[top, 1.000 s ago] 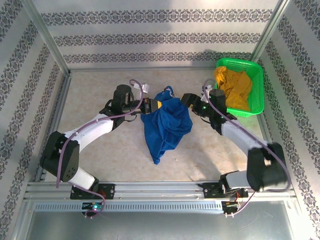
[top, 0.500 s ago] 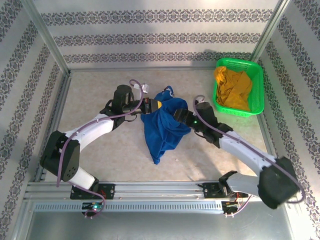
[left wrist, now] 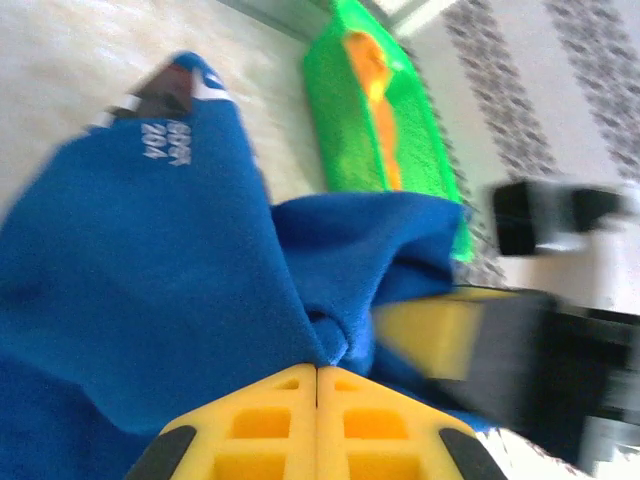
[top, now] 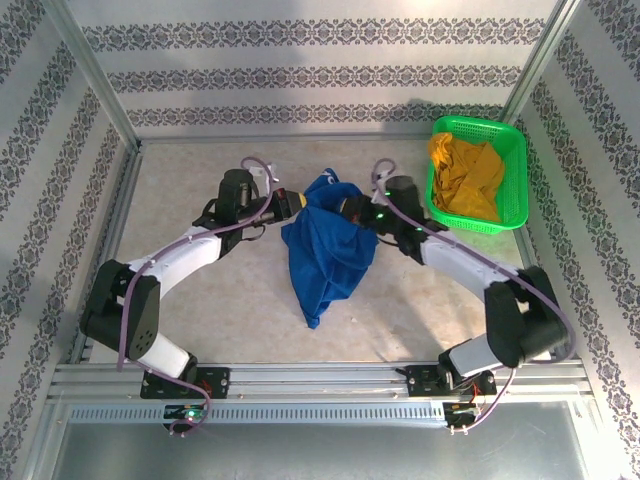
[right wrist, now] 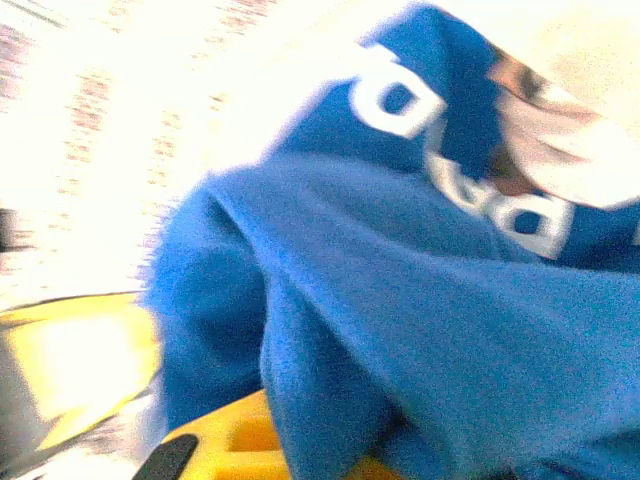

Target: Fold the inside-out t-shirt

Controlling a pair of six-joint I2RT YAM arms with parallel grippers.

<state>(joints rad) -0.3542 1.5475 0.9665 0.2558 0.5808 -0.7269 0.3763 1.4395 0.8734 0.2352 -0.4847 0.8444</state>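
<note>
The inside-out t-shirt (top: 328, 245), royal blue with whitish print, hangs bunched between both grippers, its lower tip trailing on the table toward me. My left gripper (top: 291, 200) is shut on the shirt's upper left edge. In the left wrist view its yellow fingers (left wrist: 290, 420) meet with blue cloth (left wrist: 150, 280) pinched at their tips. My right gripper (top: 346, 207) is shut on the shirt's upper right edge, close beside the left one. In the right wrist view blue fabric (right wrist: 420, 330) drapes over the jaws, leaving part of one yellow finger (right wrist: 215, 445) showing.
A green basket (top: 515, 170) stands at the back right, holding a mustard-yellow garment (top: 465, 175). The basket (left wrist: 350, 110) also shows in the left wrist view beyond the shirt. Patterned walls and metal posts enclose the table (top: 190, 310) on three sides.
My right gripper moved a little left along the shirt's upper right edge and shut on it. The left gripper, still shut, shifted slightly back with the cloth.
</note>
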